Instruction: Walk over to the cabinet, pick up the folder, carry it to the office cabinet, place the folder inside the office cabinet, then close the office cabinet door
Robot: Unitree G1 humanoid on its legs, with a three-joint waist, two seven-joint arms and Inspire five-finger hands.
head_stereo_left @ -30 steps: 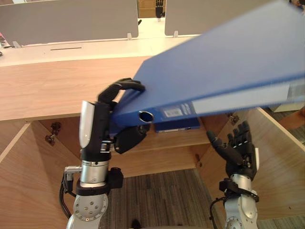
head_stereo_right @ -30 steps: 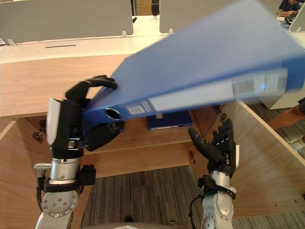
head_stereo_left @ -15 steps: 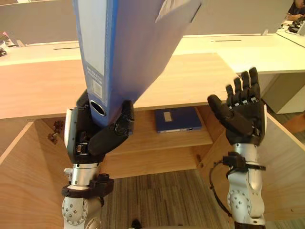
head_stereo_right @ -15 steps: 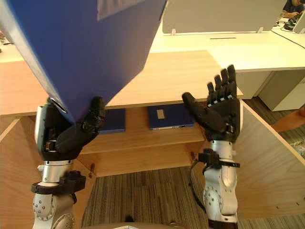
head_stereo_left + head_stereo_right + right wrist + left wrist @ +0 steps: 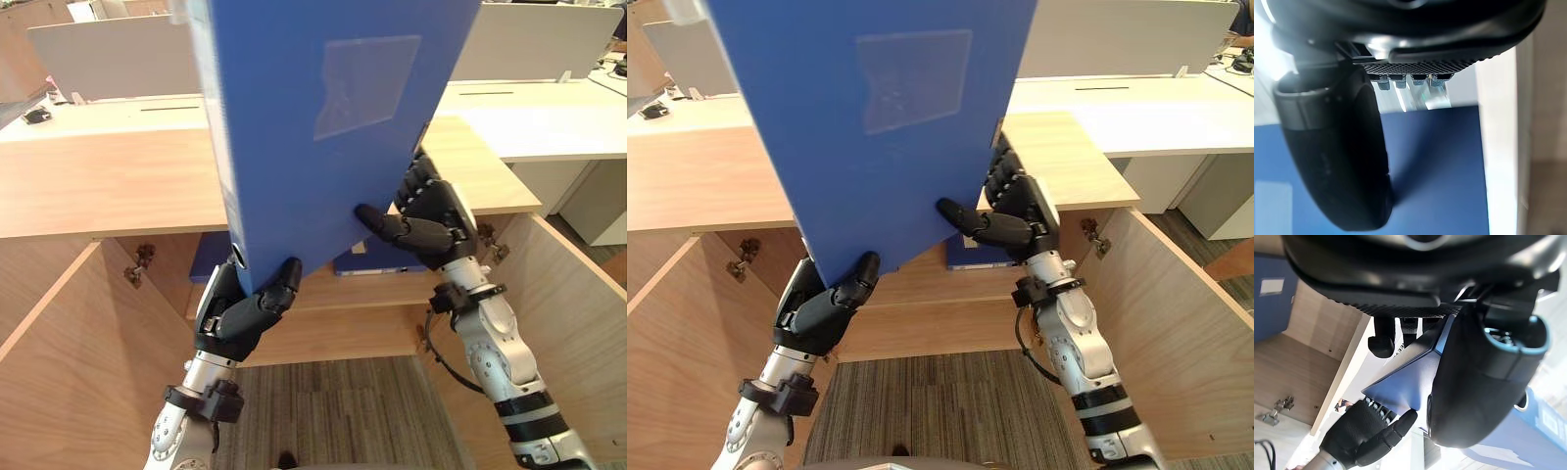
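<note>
Since half a second ago the right hand [image 5: 431, 220] has come across from open air and reached the folder's right edge, and the folder [image 5: 323, 147] has turned so that its broad blue face, not its spine, is toward the head cameras.

Widest in the scene is the wooden cabinet [image 5: 98, 186], its top running across behind the folder and its two doors swung open – one at the left [image 5: 59, 372], one at the right [image 5: 573, 323]. Beyond it stand white desks [image 5: 549, 117] with grey screens [image 5: 118, 54], and striped carpet [image 5: 333, 401] lies below the opening.

The folder is up in the air in front of the cabinet, upright and leaning a little, outside the opening. A pale rectangular label [image 5: 367, 83] sits on its face.

The left hand [image 5: 240, 308] grips the lower corner, thumb curled onto the front and fingers behind. The right hand is open around the opposite edge – thumb in front of the blue face, fingers straight out behind, not yet closed.

On the shelf [image 5: 323, 294] inside, a second blue folder [image 5: 362, 264] lies flat, partly hidden by the right hand.
</note>
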